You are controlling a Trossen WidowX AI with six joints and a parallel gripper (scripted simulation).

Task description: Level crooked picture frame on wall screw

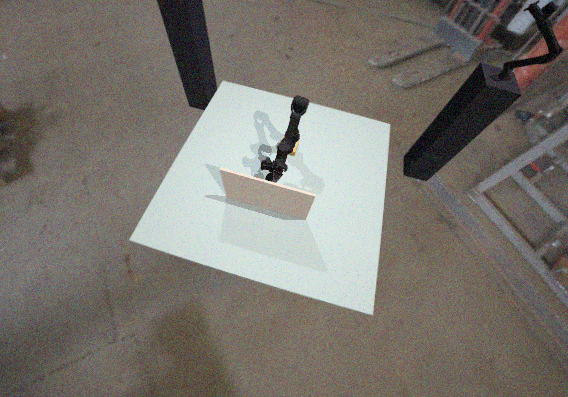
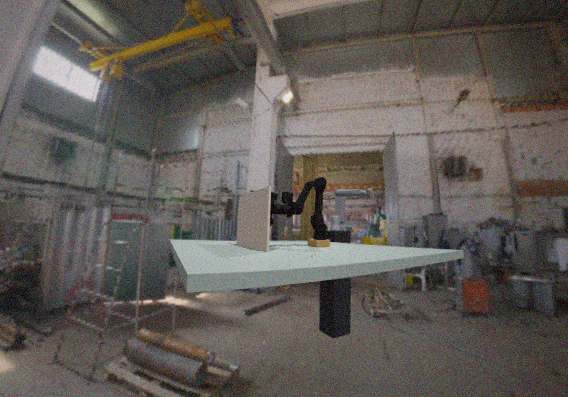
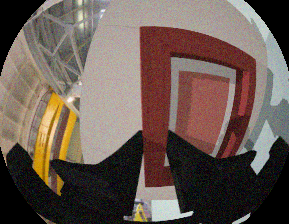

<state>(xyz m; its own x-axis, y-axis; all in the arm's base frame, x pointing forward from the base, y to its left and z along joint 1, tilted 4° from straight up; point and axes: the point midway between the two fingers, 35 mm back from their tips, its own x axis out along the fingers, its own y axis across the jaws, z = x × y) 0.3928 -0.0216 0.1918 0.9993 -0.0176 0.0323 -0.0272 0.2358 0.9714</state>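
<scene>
In the wrist view a dark red picture frame (image 3: 156,90) with a pinkish inner panel hangs on a pale wall panel (image 3: 115,76) (image 1: 265,198) (image 2: 254,219). The camera is rolled, so the frame shows turned on its side. My gripper (image 3: 153,133) is shut on the frame's bar, with a black finger on each side of it. In the top and exterior views the arm (image 1: 287,138) (image 2: 300,203) reaches to the far side of the wall panel, and the frame itself is hidden behind the panel there. The screw and the notched strip are hidden.
The wall panel stands upright on a pale green table (image 1: 345,251) (image 2: 300,266). Two tall black pillars (image 1: 187,46) (image 1: 460,121) stand beside the table. A small tan block (image 2: 319,242) lies at the arm's base.
</scene>
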